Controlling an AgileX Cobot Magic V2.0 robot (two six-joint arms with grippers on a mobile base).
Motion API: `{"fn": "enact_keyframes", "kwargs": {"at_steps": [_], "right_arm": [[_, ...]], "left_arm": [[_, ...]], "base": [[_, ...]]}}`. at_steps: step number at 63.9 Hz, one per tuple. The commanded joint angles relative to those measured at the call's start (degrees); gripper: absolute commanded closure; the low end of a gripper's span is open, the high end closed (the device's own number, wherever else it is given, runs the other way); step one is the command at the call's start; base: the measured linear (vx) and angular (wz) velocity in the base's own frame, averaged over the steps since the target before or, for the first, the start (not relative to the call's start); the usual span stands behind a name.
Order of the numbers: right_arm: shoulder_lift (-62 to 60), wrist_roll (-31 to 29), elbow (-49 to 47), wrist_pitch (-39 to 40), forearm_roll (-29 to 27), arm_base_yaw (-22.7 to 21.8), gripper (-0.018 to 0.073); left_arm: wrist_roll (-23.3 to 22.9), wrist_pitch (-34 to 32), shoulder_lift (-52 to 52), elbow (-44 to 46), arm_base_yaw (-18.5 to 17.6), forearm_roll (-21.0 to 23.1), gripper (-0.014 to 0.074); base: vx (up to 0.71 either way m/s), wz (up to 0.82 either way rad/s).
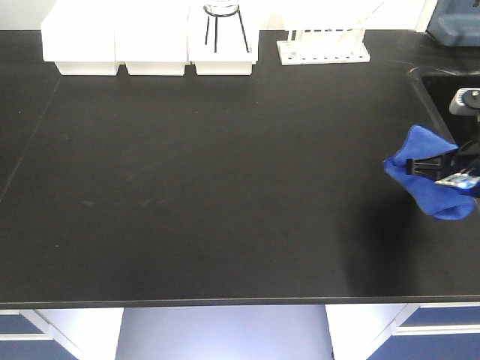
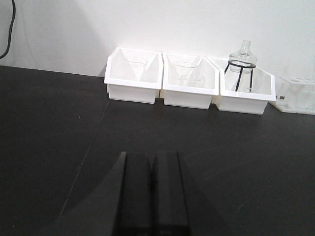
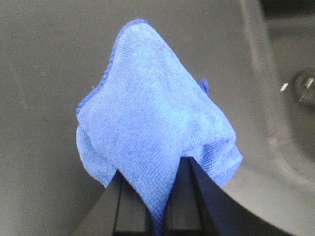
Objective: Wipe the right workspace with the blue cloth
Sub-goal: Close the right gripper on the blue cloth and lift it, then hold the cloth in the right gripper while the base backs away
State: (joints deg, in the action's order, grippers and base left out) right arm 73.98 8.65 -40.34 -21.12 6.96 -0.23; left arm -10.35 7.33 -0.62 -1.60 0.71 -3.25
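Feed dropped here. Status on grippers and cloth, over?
Right gripper shut on blue cloth, beside the sink. Left gripper shut, empty. Nothing blocking near the cloth.

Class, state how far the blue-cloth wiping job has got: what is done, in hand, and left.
Done: the blue cloth is pinched in the right gripper. In hand: it is held near the sink, over the benchtop with white trays. Left: all the wiping; the right workspace is in view. The left gripper is shut and idle.
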Motion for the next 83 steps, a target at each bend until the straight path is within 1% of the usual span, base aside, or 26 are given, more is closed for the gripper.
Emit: {"fn": "enact_keyframes", "kwargs": {"at_steps": [1,5,8,21,36,83], "right_arm": [[-4.85,-5.76,-1.41,0.38,0.23,-0.11,0.0565],[-6.95,-8.65,-1.41,-1.53,-0.01,-0.11,0.0564],[-8.35,-9.11,-1.41,-2.23,-0.23,-0.11,0.0564],[-11.56,-9.05,-1.41,-5.64,-1.21,-0.17,0.0564],[-11.99,-9.05,-1.41,-9.81,-1.21,-0.17,0.0564],[-11.99,-9.10,-1.41,-10.60,-1.21,-0.17,0.0564]], "left_arm": [[-0.49,-4.52,-0.93,-1.76,-0.28,0.36,0.0602],[-0.49,-4.52,-0.93,-1.76,-0.28,0.36,0.0602],[-0.49,-4.52,-0.93,-1.76,-0.28,0.36,0.0602],[-0.49,-4.52,-0.93,-1.76,-0.28,0.36,0.0602],[-0.49,-4.52,-0.93,-1.76,-0.28,0.36,0.0602],[-0.49,-4.52,-0.93,-1.76,-0.28,0.36,0.0602]], "base": [[0.00,0.00],[0.00,0.00],[0.00,0.00],[0.00,0.00],[0.00,0.00],[0.00,0.00]]}}
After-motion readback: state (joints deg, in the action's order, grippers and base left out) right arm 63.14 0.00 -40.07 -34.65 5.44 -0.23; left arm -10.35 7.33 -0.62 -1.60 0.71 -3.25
